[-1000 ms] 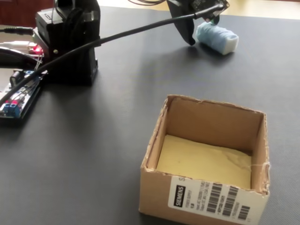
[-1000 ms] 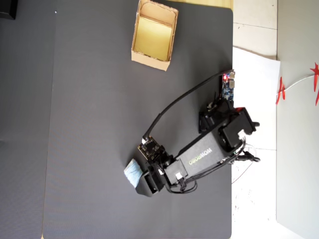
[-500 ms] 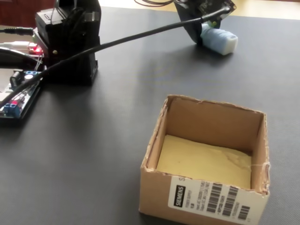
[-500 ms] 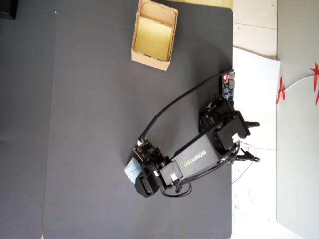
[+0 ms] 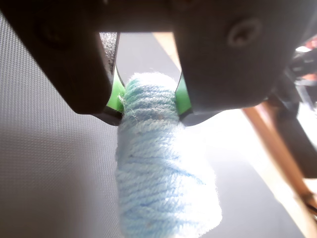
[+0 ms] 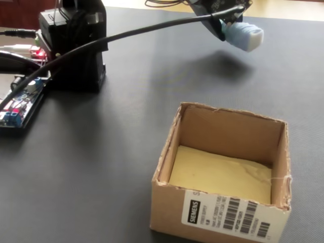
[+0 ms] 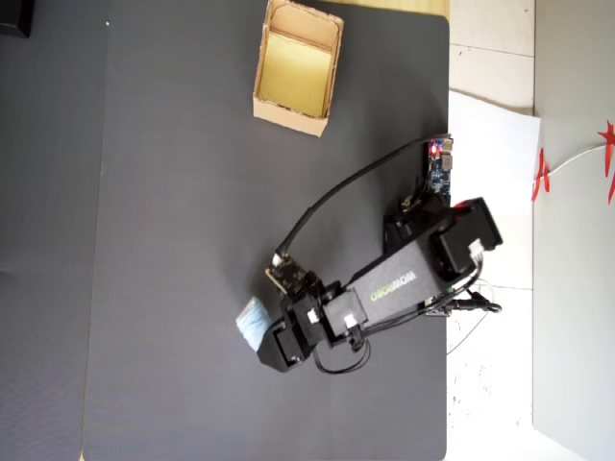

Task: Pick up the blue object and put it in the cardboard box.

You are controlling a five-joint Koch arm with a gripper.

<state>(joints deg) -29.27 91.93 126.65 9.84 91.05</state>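
Black gripper [image 5: 148, 106] clamped on pale blue yarn roll [image 5: 161, 173], open tan cardboard box [image 6: 202, 212] at lower right of the fixed view, SIEMENS barcode label [image 6: 233, 215], bare dark mat [image 6: 126, 152] between.

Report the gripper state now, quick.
Gripper: closed on the pale blue, woolly, cylindrical object, held in the air above the mat.

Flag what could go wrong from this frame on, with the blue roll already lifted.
The gripper pinches only one end of the blue object; most of the soft yarn roll hangs free, so it could sag or slip out during transport.

The cardboard box sits well away from the arm in the overhead view, so the carry is long, and a release short of its rim may land the roll on the mat.
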